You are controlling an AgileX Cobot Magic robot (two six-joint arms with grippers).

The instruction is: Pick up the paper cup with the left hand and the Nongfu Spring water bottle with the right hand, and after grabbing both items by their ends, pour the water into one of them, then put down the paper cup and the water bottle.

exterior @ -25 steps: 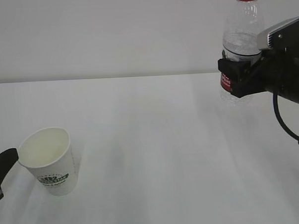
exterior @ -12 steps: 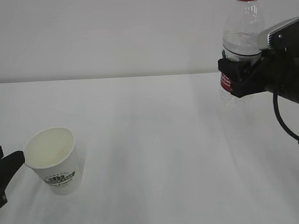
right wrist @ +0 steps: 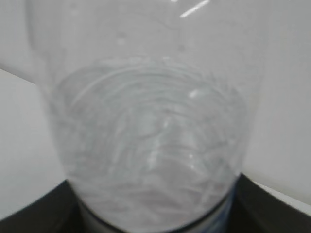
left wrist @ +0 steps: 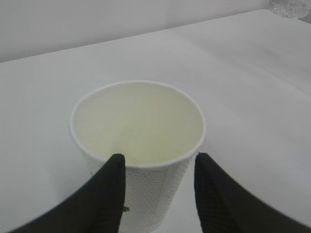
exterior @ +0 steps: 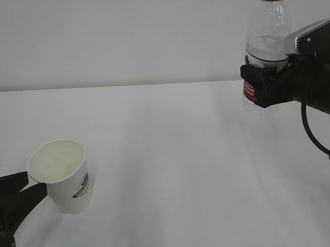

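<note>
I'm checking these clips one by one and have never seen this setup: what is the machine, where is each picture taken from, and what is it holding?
It is a robot with two black arms, each ending in a pincer. One picture looks along the white table from in front; the other two come from small cameras on the arms' wrists.

On the table stands a white paper cup with a green logo. The left pincer has both fingers at one side of the cup near the rim; whether it is squeezing cannot be told. The cup's inside looks pale; I cannot tell if it holds water.

The right pincer is closed around a clear capless water bottle, upright at the far right. The right wrist picture shows that bottle up close.
</note>
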